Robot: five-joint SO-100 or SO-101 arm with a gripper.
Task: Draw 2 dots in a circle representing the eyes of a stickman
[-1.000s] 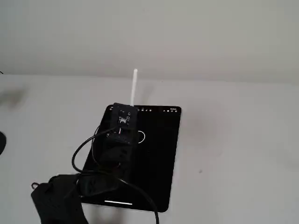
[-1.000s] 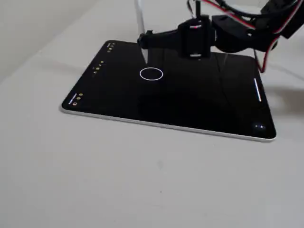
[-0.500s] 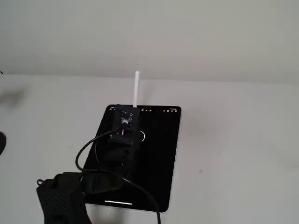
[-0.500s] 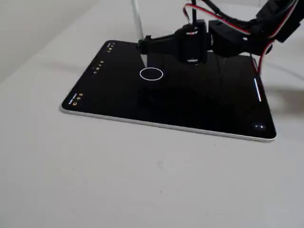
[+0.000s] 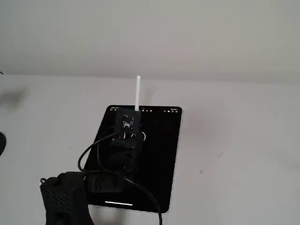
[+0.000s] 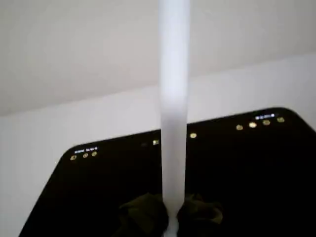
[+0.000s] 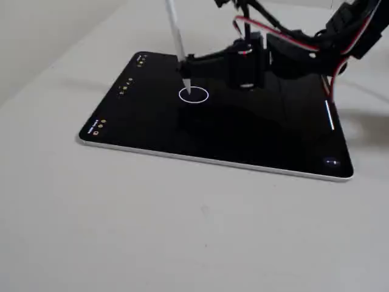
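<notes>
one end effector (image 7: pixel 187 66) clamps a white stylus (image 7: pixel 177 38), tip inside the circle (image 7: pixel 194 95).

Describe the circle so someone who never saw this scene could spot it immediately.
Start at the black tablet lying flat on the pale table. In the side-on fixed view, the white stylus held by the gripper points down at the screen, and the circle sits at its tip. It is one thin white ring in mid-screen, unlike the tiny icons along the edges.

A white stylus (image 5: pixel 138 93) rises above the black arm (image 5: pixel 123 140) over the tablet (image 5: pixel 161 154).
</notes>
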